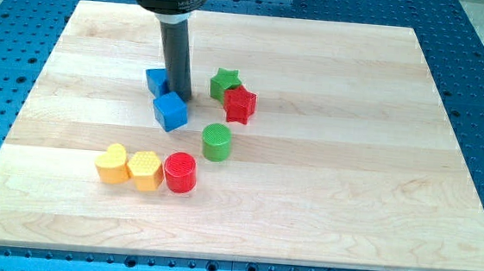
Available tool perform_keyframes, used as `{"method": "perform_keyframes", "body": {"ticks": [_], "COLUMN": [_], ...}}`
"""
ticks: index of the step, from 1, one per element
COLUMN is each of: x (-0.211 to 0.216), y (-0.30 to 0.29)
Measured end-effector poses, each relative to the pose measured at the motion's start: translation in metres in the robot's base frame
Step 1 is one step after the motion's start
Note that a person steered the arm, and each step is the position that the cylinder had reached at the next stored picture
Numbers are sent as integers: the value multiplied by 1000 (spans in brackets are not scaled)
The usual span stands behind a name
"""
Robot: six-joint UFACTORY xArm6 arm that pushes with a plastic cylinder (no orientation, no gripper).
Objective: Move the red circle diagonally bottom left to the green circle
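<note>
The red circle (pixel 180 172) sits low on the board, left of centre. The green circle (pixel 216 141) stands up and to the right of it, with a small gap between them. My tip (pixel 179 96) is a little above the view's middle, left of centre, just right of one blue block and behind the other, above and left of the green circle and well above the red circle. It touches or nearly touches the blue cube (pixel 170 111) just below it.
A second blue block (pixel 156 81) is partly hidden behind the rod. A green star (pixel 224 83) and a red star (pixel 239 104) sit right of the rod. A yellow hexagon (pixel 145 170) and a yellow heart (pixel 112 163) lie left of the red circle.
</note>
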State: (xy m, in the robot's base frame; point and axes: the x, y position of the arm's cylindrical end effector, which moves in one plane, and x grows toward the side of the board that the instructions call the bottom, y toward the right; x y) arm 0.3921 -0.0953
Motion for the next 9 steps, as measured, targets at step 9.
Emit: {"method": "perform_keyframes", "body": {"ticks": [9], "x": [156], "y": [-4]}}
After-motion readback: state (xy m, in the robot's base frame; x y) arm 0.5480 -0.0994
